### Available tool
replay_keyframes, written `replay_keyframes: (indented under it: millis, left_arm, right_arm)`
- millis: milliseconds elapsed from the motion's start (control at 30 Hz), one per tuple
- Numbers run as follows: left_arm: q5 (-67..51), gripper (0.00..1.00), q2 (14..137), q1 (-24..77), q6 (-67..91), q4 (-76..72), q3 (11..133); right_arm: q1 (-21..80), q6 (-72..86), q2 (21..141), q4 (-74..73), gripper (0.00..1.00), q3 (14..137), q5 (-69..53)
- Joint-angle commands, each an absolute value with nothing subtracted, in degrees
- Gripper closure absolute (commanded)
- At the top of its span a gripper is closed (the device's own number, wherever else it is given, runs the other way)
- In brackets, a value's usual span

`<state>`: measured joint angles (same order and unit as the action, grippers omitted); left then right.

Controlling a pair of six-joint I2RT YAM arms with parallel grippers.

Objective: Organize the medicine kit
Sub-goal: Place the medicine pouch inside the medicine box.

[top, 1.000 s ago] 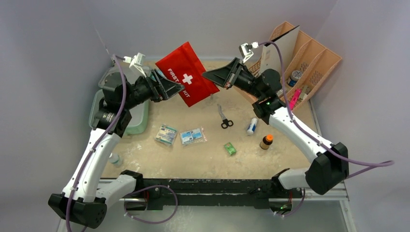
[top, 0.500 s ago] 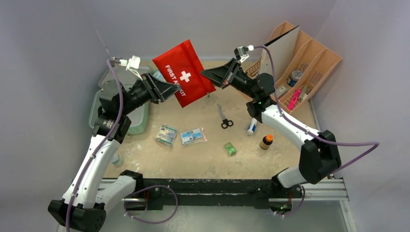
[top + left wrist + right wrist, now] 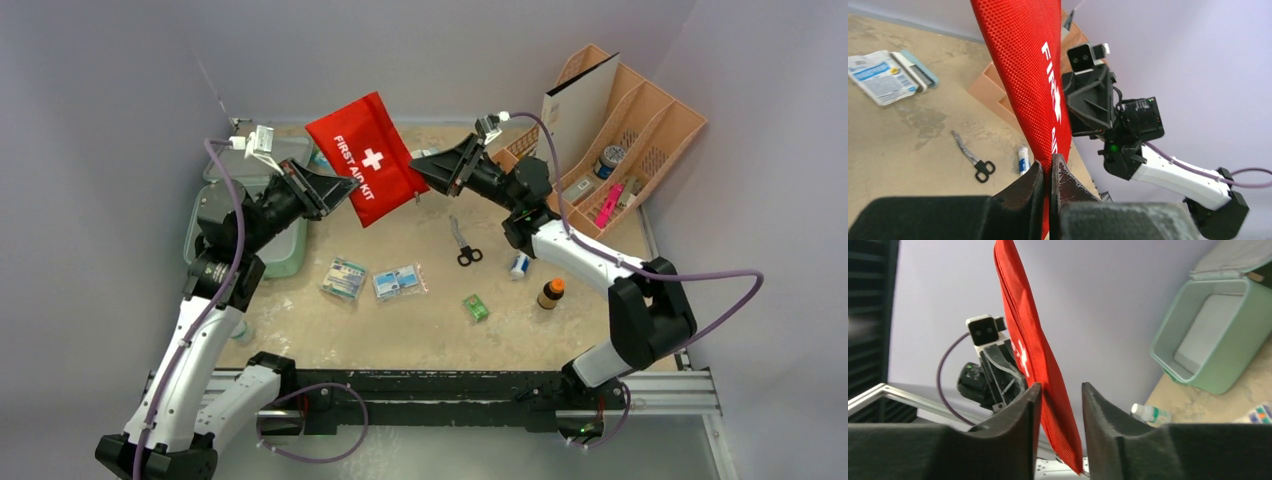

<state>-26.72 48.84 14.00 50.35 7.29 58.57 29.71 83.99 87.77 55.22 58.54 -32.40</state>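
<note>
- From the top external camera the light is soft and even, seemingly from above, with no hard glare. The table [image 3: 420, 330] shows only faint, blurred shadows beneath the arms.
- The red first-aid pouch [image 3: 362, 170] reads vivid there, and its white lettering is sharp.
- Left wrist view: the left gripper [image 3: 1050, 167] sits close to the lens — dark and out of focus. The pouch's mesh weave and the scissors [image 3: 973, 162] are crisp.
- Right wrist view: the right gripper [image 3: 1062, 390] is a black, underexposed mass. The medicine kit [image 3: 1228, 365] is brightly lit — its pale floor is nearly washed out.
- That view's upper-left corner is deep black.
</note>
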Motion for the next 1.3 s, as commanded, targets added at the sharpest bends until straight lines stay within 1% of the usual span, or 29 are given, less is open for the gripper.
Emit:
replay_keyframes:
  millis: [0,100,267,300,333,500,600,733,833,967,1067,1167,1267]
  left_arm:
    - [-19.4,1.00,47.6,13.8,50.8,8.6,58.4]
    - [-15.3,1.00,48.5,13.8,50.6,10.4,59.5]
    - [-8.8,1.00,51.4,13.4,49.4,12.0,61.1]
    - [-7.9,1.00,52.0,13.0,48.9,12.2,61.7]
    - [-6.9,1.00,52.6,12.6,48.3,12.8,62.6]
    - [-1.6,1.00,55.0,9.0,46.1,16.1,66.3]
    - [-1.7,1.00,55.9,4.2,45.5,16.9,67.4]
    - [-0.2,1.00,57.9,0.3,42.2,18.6,69.3]
    - [4.4,1.00,59.5,-2.1,40.1,20.7,69.9]
    - [2.8,1.00,60.9,-7.3,40.0,20.0,68.6]
    - [4.4,1.00,62.6,-10.5,39.6,20.4,68.5]
    - [4.4,1.00,63.3,-14.4,41.8,20.5,66.8]
    - [3.2,1.00,63.5,-17.6,45.3,19.8,64.2]
  right_arm:
    - [29.7,77.5,84.7,49.9,0.53,57.6,-29.9]
    - [29.4,74.5,83.1,44.8,0.36,57.0,-28.9]
    - [29.3,69.0,80.2,36.5,0.14,57.1,-28.5]
    - [29.3,67.8,79.5,34.5,0.06,57.4,-28.7]
    - [29.3,66.6,78.8,32.7,0.02,57.5,-28.9]
    - [29.3,60.6,74.6,23.9,0.01,57.4,-28.2]
    - [29.3,58.0,71.9,20.7,0.01,56.8,-27.2]
    - [29.3,53.9,69.2,15.4,0.01,57.8,-25.1]
    - [29.3,52.5,68.1,13.7,0.01,57.9,-25.2]
    - [29.3,51.5,67.7,12.5,0.01,57.7,-26.3]
    - [29.3,51.1,66.9,12.6,0.01,56.2,-26.2]
    - [29.3,50.5,66.4,12.8,0.01,55.6,-25.1]
    - [29.3,49.0,67.4,12.0,0.01,57.3,-26.8]
